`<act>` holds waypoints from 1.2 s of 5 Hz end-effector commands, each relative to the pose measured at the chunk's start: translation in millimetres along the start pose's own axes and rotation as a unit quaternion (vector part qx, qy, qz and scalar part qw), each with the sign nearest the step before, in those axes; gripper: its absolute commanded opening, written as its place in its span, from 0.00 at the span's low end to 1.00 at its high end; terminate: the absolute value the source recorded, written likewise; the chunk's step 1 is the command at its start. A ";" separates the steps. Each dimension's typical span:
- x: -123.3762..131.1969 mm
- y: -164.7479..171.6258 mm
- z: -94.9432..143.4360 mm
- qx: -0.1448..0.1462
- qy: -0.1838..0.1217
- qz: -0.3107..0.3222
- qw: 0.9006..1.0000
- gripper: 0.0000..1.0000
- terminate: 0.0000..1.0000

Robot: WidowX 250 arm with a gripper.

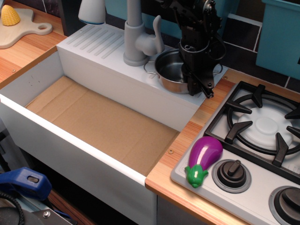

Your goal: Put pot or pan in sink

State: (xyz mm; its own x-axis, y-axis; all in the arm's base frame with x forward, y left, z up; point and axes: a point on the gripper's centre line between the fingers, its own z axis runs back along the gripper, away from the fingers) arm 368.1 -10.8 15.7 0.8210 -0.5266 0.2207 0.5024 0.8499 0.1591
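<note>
The shiny steel pot (168, 71) is on the white ledge at the back right of the sink, just right of the grey faucet (137, 36). One wire handle shows at its left side. My black gripper (198, 85) comes down from above and is shut on the pot's right rim, one finger inside and one outside. The sink (101, 123) is a white basin with a brown cardboard floor, in front and to the left of the pot. Nothing lies in it. The ribbed drainboard (96, 40) runs along its back.
A purple toy eggplant (205, 158) lies on the grey stove top (260, 127) at the right, near its knobs. A corn cob (10, 15) sits on a cutting board (26, 29) at the far left. A teal box (281, 33) stands at the back right.
</note>
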 end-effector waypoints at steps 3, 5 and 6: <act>-31.9 -30.6 63.9 0.070 0.030 0.127 0.989 0.00 0.00; -66.9 -31.5 41.4 0.095 0.038 0.177 0.979 0.00 0.00; -78.4 -23.7 16.9 0.117 0.021 0.173 0.978 0.00 0.00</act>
State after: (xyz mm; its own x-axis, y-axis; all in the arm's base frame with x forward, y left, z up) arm 283.2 12.4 -10.4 0.9466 -0.2021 0.2512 0.1325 0.9542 0.2684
